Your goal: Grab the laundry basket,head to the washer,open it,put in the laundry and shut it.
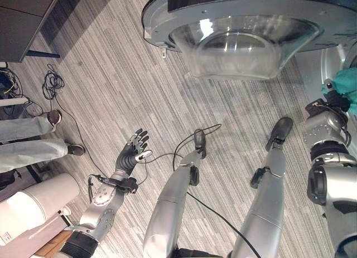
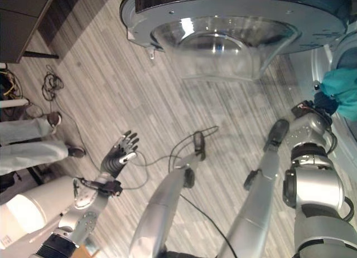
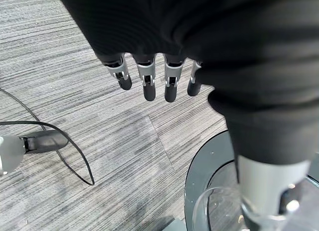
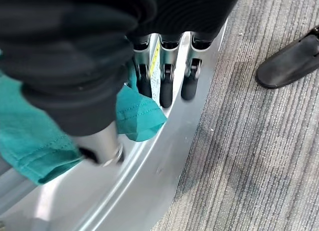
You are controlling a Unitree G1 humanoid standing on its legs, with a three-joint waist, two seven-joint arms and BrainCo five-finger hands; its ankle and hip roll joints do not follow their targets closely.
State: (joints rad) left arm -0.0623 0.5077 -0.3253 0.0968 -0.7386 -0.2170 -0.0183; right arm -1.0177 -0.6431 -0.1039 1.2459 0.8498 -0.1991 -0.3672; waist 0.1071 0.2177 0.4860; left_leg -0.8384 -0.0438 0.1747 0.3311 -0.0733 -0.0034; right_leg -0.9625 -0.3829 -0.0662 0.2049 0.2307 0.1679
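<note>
Washer door [image 1: 245,32]: swung wide open at the far side, its clear glass bowl bulging toward us over the grey striped floor [image 1: 128,85].
Washer opening: the silver rim [image 4: 164,156] runs along the far right edge.
Laundry: a teal cloth [image 2: 341,91] sits at the washer mouth on the far right, draped over that rim.
Right hand [image 4: 164,86]: up at the rim, right against the teal cloth; the thumb lies on the fabric and the fingers hang down beside a fold of it. Pinching or just touching? Just touching.
Left hand [image 1: 135,149]: out over the floor at near left, fingers spread and straight, holding nothing.
Bystander: a person's legs [image 1: 30,141] in pale trousers and dark shoes at the left edge.
</note>
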